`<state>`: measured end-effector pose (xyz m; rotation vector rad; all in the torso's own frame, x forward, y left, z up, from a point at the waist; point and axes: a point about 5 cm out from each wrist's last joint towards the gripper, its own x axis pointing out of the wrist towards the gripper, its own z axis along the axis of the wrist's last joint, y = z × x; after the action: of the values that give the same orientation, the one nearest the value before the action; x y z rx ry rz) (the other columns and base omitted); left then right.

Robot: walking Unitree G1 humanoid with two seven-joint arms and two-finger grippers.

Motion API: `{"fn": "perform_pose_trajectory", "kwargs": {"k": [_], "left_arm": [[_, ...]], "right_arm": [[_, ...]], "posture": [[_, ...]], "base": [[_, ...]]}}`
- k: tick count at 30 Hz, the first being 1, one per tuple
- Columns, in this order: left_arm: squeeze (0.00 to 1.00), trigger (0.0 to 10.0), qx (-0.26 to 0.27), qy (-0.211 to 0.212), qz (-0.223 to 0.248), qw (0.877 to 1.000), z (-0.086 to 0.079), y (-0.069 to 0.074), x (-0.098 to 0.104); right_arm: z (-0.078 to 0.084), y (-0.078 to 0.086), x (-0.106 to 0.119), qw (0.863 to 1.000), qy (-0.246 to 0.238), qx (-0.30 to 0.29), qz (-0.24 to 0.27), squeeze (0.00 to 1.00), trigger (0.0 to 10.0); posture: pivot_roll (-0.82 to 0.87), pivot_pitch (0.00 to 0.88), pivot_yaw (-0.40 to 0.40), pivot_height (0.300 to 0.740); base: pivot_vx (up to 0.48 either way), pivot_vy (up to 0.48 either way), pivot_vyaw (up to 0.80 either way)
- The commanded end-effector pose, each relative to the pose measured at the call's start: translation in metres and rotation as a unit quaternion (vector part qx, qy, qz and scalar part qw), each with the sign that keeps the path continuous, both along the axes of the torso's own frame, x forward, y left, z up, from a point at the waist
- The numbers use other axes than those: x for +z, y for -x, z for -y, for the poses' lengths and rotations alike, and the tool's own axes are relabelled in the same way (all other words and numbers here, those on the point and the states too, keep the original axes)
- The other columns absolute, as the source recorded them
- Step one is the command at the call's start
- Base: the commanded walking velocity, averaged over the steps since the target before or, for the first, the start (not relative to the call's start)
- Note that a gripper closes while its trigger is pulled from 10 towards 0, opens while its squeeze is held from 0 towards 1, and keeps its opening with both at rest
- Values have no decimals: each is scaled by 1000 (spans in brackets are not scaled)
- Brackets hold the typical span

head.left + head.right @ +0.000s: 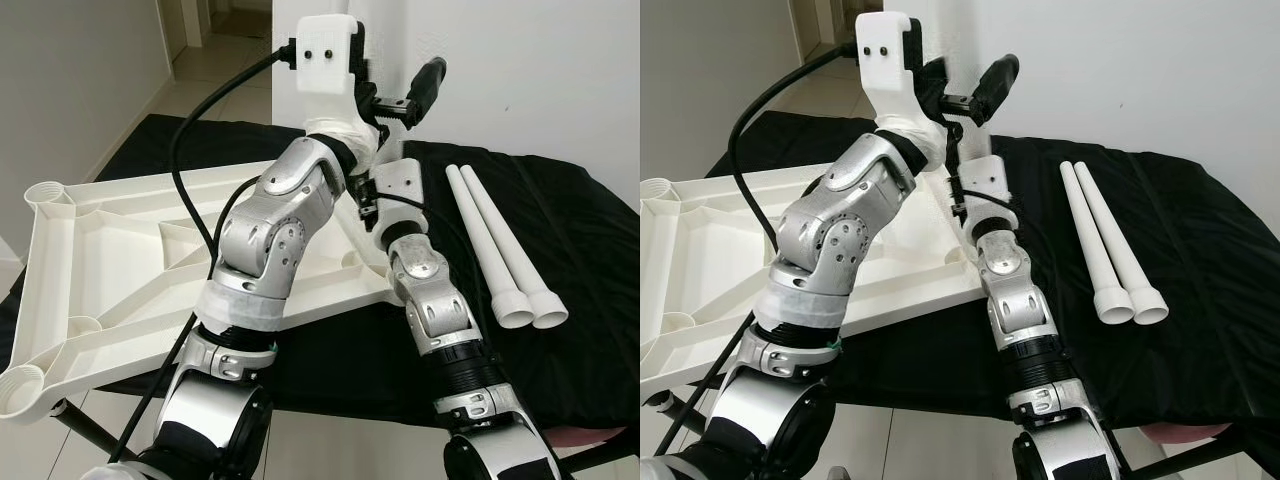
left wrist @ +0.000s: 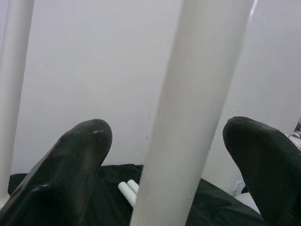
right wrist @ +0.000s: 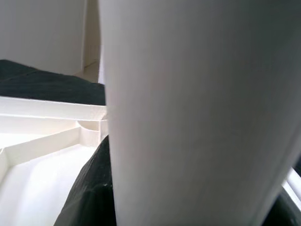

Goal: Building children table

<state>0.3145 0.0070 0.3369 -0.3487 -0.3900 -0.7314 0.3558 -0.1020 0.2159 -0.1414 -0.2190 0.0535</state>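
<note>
The white plastic tabletop point(image 1: 100, 250) lies upside down on the black-covered surface, its ribs and corner sockets facing up. My left arm reaches up over its far right corner. In the left wrist view, the left gripper point(image 2: 169, 134) stands open around an upright white table leg point(image 2: 197, 94), with a gap on each side. A second upright leg point(image 2: 14, 70) stands beside it. My right gripper point(image 3: 188, 202) is shut on a white leg point(image 3: 197, 117) close above the tabletop point(image 3: 42, 141); in the eye views the gripper shows just right of the left arm. Two loose legs point(image 1: 500, 250) lie side by side to the right.
The black cloth point(image 1: 590, 260) covers the work surface, whose near edge runs just in front of me. A white wall point(image 1: 540, 70) stands right behind the far edge. Tiled floor point(image 1: 210, 60) lies to the far left.
</note>
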Motion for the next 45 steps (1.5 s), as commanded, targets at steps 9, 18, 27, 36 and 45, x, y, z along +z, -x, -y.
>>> {"fn": "perform_pose_trajectory", "kwargs": {"k": [9,18,27,36,45], "left_arm": [[0,10000,-42,3,3,999,-8,5,-3],[0,10000,-4,-10,-34,999,-31,-1,-28],[0,10000,44,-73,-29,996,-45,-5,-57],[0,10000,20,-213,-19,977,-29,6,-111],[0,10000,-54,-297,-32,953,-5,18,-153]], "right_arm": [[26,-1,-1,995,-54,-79,-6,0,10000],[46,4,-12,995,-60,-82,-7,0,10000],[50,13,-19,997,-57,-44,11,0,10000],[54,22,-24,997,-68,-36,20,0,10000],[60,22,-24,997,-67,-44,23,0,10000]], "posture": [[3,0,-67,740],[5,0,-80,740],[7,0,-87,740],[5,0,-88,740],[-3,0,-81,740]], "base": [[0,0,0],[0,0,0],[0,0,0],[0,0,0],[0,0,0]]}}
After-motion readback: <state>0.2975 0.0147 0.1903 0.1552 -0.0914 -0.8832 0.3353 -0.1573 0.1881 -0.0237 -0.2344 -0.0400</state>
